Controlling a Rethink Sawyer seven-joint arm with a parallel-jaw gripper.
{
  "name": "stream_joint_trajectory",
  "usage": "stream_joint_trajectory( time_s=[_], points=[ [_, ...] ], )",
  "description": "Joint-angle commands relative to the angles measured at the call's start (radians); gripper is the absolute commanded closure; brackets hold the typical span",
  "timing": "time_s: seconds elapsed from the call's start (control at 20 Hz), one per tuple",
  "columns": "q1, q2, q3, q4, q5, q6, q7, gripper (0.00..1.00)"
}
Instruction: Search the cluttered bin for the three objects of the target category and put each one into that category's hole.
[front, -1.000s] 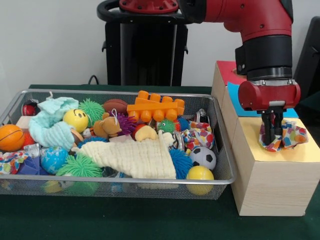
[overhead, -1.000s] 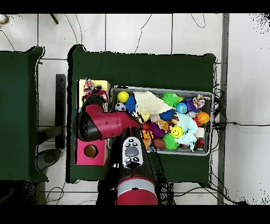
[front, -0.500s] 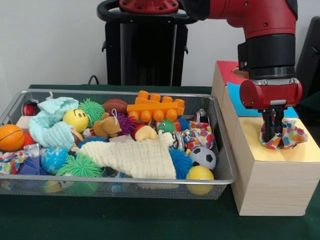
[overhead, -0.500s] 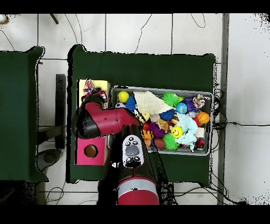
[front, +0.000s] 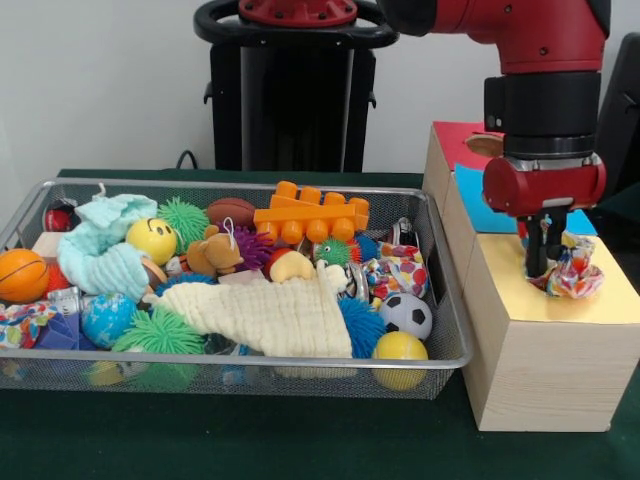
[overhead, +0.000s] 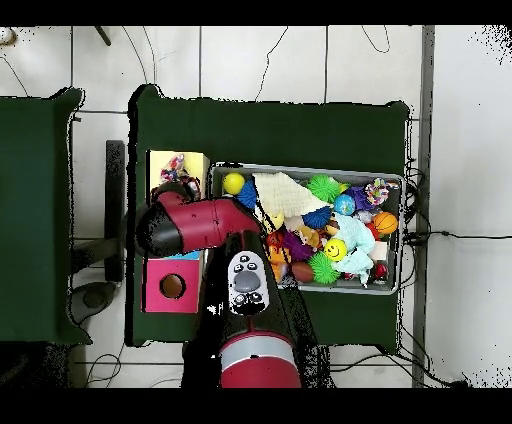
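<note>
Cloth piece at the yellow box's hole

Polka-dot cloth (front: 572, 277) sits bunched on the yellow-topped box (front: 560, 305), right where the hole should be, though the fabric hides the cut-out itself. Your gripper (front: 541, 268) is down in the bunched cloth; whether the fingers are closed on a fold or parted, you cannot tell from either view. Judge the piece as light, limp and easily snagged: it will drape and catch on a rim instead of dropping cleanly, so the grip belongs at a bunched fold near its middle, not at a loose corner. Another dotted piece (front: 398, 270) lies in the wire bin (front: 250, 362) near the football (front: 405, 314), and a third (front: 22, 322) shows at the bin's other end, half buried. Both look just as soft, so expect neighbouring toys to drag along if you pinch low. The bin and boxes stand on the green desk (front: 240, 435)
</note>
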Motion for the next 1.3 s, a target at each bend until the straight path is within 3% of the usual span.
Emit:
stream_joint_trajectory(
  time_s=[0.05, 0.55, 1.3],
  points=[
    [-0.063, 0.097, 0.153, 0.095, -0.047, 0.123, -0.001, 1.0],
    [-0.21, 0.129, 0.342, 0.162, -0.124, -0.077, 0.011, 1.0],
    [-0.173, 0.142, 0.308, 0.103, -0.144, -0.02, 0.036, 1.0]
  ],
)
